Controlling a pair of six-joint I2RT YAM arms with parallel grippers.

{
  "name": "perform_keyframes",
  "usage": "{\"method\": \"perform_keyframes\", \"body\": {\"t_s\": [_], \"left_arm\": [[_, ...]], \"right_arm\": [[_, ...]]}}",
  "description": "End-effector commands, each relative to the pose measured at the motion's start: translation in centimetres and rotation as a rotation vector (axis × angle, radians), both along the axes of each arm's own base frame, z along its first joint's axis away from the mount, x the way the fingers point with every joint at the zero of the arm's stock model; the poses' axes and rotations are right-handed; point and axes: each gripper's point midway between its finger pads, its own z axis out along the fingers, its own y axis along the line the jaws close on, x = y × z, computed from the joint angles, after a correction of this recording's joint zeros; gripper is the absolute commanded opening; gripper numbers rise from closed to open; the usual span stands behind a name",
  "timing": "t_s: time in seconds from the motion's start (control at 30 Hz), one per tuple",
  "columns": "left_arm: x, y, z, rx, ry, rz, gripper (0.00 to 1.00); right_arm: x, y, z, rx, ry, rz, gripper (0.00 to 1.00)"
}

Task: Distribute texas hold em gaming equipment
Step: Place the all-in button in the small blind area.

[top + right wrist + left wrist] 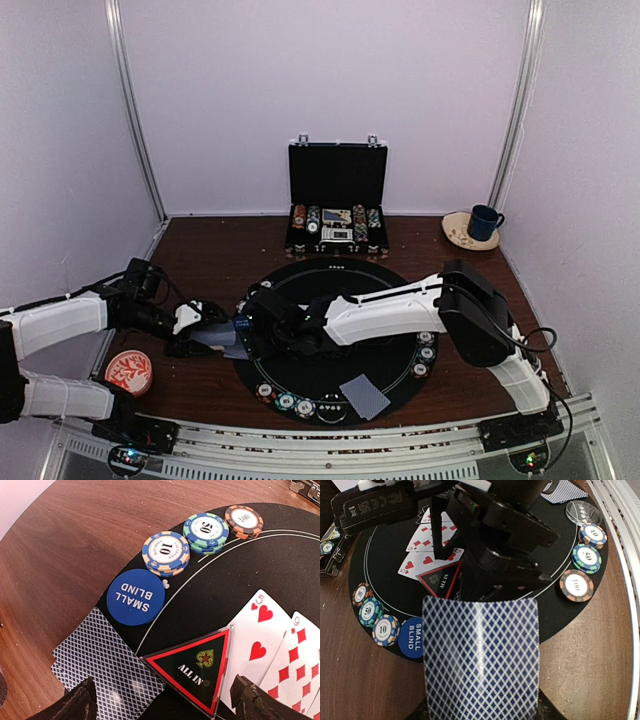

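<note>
Bench (200, 250), black mat (312, 385) centre. Left arm (60, 325): left jaws clamped on blue-backed cards (480, 660) at mat's left edge, long axis pointing toward right arm (385, 310). Right jaws wide, ALL IN triangle marker (192, 667) flat on mat between them; other cards just outside one finger. Right arm nearer marker. Small blind button (135, 596) close by.

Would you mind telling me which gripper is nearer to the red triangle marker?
Right. The open right gripper hangs directly over the triangle marker, a finger on either side. The left gripper, shut on playing cards, sits to its side at the edge of the mat.
</note>
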Motion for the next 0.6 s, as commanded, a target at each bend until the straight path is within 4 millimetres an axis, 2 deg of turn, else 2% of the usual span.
{"method": "perform_keyframes", "body": {"t_s": [0.0, 0.37, 0.57], "left_arm": [[0.4, -0.3, 0.7, -0.020, -0.028, -0.003, 0.14], [0.4, -0.3, 0.7, -0.019, -0.029, -0.003, 0.14], [0.4, -0.3, 0.7, -0.020, -0.030, -0.003, 0.14]], "right_arm": [[0.1, 0.5, 1.6, 0.044, -0.002, 0.008, 0.94], [0.2, 1.3, 0.5, 0.040, 0.011, 0.022, 0.95], [0.9, 0.4, 0.6, 0.017, -0.015, -0.026, 0.96]]}}
